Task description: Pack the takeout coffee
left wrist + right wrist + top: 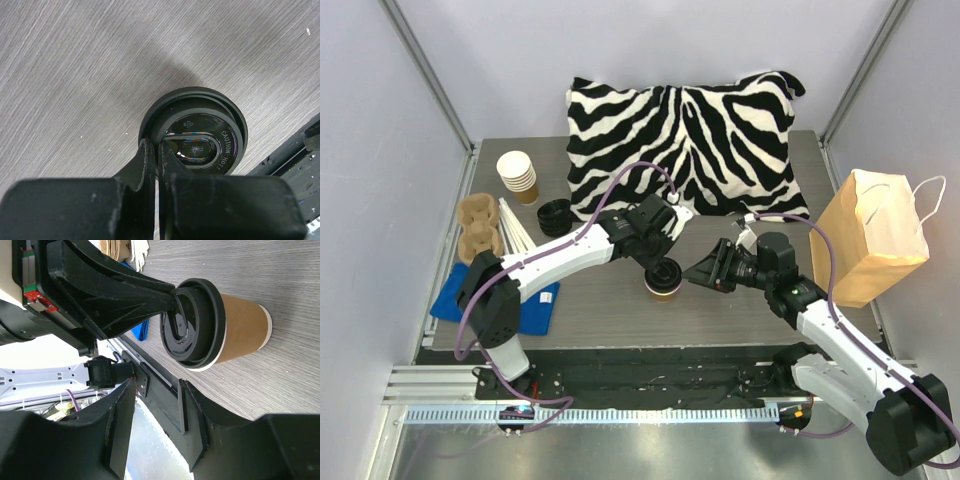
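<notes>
Top external: places coffee upright mid-tabletop, directly under left tool, with right tool just to its right and bag well to the right. Left wrist alone: reads "CAUTION HOT" on lid; shows left tool clenched, tips touching lid's near edge, nothing between them. Right wrist alone: reveals brown cup wall; shows right tool released, fingers apart, short of coffee. Cannot tell how hard tips press.
</notes>
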Robot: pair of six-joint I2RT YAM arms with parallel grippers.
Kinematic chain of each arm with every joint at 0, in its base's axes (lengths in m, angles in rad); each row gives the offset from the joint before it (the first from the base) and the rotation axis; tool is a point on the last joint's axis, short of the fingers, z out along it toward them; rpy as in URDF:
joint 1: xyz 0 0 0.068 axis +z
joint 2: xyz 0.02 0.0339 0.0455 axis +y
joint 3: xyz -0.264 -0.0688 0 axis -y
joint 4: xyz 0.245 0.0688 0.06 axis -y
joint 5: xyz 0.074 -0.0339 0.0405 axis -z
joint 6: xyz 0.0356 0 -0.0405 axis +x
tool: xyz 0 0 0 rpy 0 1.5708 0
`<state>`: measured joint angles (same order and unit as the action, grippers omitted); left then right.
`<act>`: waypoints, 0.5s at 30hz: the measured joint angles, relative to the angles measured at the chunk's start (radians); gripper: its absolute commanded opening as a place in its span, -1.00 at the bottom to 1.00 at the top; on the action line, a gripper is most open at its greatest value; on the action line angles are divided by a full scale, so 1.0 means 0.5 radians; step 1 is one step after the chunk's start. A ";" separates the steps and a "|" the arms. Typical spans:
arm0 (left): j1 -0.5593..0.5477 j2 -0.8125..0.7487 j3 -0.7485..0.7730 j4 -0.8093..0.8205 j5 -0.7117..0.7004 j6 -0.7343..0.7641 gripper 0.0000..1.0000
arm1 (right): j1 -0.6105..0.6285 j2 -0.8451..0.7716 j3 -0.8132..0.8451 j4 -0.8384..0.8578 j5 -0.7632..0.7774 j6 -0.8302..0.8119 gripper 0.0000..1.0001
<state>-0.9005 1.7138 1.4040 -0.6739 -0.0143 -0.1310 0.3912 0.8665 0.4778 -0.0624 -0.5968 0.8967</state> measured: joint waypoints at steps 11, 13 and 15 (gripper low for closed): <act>-0.002 0.016 0.024 -0.010 0.067 -0.001 -1.00 | -0.001 0.025 -0.001 0.079 -0.034 0.024 -0.08; -0.004 0.014 0.040 -0.031 0.082 -0.002 -1.00 | -0.002 0.025 -0.001 0.079 -0.039 0.039 -0.08; -0.005 0.011 0.056 -0.053 0.091 -0.002 -1.00 | -0.002 0.025 -0.001 0.079 -0.046 0.048 -0.08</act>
<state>-0.9031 1.7191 1.4322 -0.7002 0.0311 -0.1318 0.3904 0.8791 0.4774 -0.0227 -0.6197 0.9207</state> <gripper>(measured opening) 0.026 0.461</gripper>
